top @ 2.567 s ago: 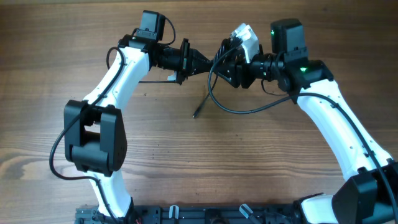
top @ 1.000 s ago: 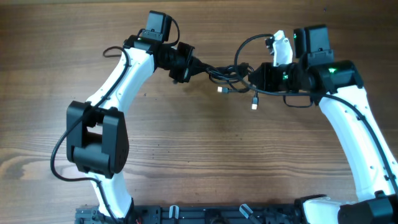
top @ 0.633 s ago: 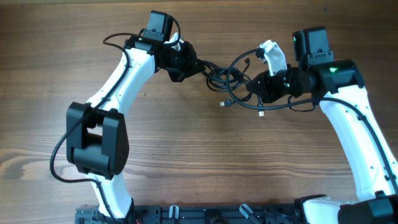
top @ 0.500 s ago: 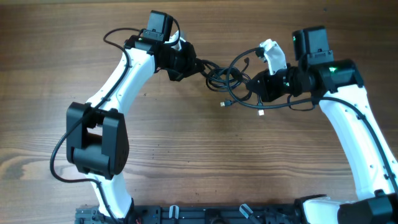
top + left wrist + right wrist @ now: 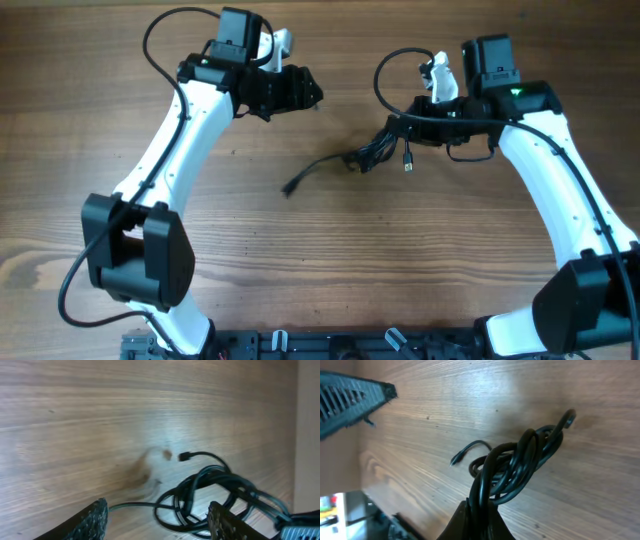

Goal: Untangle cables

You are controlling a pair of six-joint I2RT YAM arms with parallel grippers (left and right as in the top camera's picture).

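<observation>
1. The thin black flexible cables form one knotted bunch with loops wound through each other. One strand trails away from the bunch to a plug end on the brown wooden table.
2. The right gripper sits at the bunch, jaws clamped on it.
3. The left gripper stands well apart from the bunch, jaws apart and empty.
4. Judgement: early stage. No cable is yet freed, and all the separating is left.
</observation>
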